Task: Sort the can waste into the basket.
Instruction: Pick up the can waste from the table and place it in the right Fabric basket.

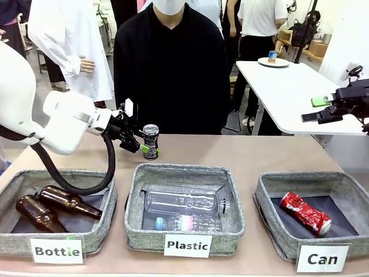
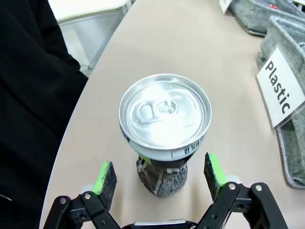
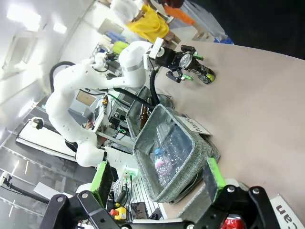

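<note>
A black-patterned can (image 1: 150, 141) with a silver top (image 2: 164, 117) stands upright on the table near the far edge, its lower body dented. My left gripper (image 1: 142, 145) is open around it, a green pad (image 2: 106, 179) on either side with a small gap to the can. A crushed red can (image 1: 305, 212) lies in the grey basket (image 1: 264, 199) labelled "Can" at the front right. My right gripper (image 1: 311, 111) hangs open and empty high at the right, above that basket. In the right wrist view its fingers (image 3: 214, 174) frame the far-off left gripper (image 3: 193, 67) and can (image 3: 208, 75).
The middle basket (image 1: 134, 202) labelled "Plastic" holds clear plastic bottles (image 1: 181, 202). The left basket (image 1: 17, 176) labelled "Bottle" holds two brown glass bottles (image 1: 69, 201). A person in black (image 1: 170, 69) stands just behind the table's far edge. Bare tabletop (image 1: 259, 153) lies between the can and the baskets.
</note>
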{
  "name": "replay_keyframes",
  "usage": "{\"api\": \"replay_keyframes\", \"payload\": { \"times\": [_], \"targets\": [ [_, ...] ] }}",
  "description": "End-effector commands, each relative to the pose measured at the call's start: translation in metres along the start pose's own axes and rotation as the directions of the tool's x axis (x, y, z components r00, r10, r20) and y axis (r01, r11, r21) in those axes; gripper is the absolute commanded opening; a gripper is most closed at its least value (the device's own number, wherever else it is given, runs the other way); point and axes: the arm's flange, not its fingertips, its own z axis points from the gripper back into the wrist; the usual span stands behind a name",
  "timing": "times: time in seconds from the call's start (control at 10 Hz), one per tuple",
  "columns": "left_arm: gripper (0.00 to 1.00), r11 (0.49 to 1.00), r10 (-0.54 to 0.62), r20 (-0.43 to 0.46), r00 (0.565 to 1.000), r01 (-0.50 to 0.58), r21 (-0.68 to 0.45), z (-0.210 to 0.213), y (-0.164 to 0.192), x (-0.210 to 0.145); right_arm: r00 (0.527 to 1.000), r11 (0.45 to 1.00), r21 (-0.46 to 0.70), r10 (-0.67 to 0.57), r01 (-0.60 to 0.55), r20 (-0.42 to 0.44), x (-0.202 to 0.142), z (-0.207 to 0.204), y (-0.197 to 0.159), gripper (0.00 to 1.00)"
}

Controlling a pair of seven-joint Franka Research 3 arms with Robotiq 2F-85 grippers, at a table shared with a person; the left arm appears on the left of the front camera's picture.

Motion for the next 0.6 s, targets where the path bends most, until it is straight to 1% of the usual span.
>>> {"api": "replay_keyframes", "payload": {
  "times": [0.0,0.1,0.2,0.3,0.4,0.5],
  "targets": [
    [0.96,0.999,0.010,0.047,0.999,-0.009,-0.031,-0.0065,0.0121,0.0039,1.000,1.000,0.003,0.019,-0.019,-0.005,-0.0024,0.0009,0.0018,1.00],
    [0.96,0.999,0.025,0.068,0.997,-0.022,-0.044,-0.0091,0.0142,0.0043,1.000,1.000,0.003,0.019,-0.019,-0.005,-0.0024,0.0009,0.0018,1.00],
    [0.73,0.998,0.033,0.086,0.996,-0.028,-0.058,-0.0125,0.0151,0.0054,1.000,1.000,0.003,0.019,-0.019,-0.005,-0.0024,0.0009,0.0018,1.00],
    [0.38,0.996,0.041,0.093,0.995,-0.034,-0.077,-0.0134,0.0144,0.0044,1.000,1.000,0.003,0.019,-0.019,-0.005,-0.0024,0.0009,0.0018,1.00],
    [0.14,0.995,0.045,0.100,0.994,-0.036,-0.093,-0.0143,0.0154,0.0047,1.000,1.000,0.003,0.019,-0.019,-0.005,-0.0024,0.0009,0.0018,1.00],
    [0.00,0.994,0.048,0.105,0.993,-0.037,-0.100,-0.0147,0.0159,0.0057,1.000,1.000,0.003,0.019,-0.019,-0.005,-0.0024,0.0009,0.0018,1.00]
  ]
}}
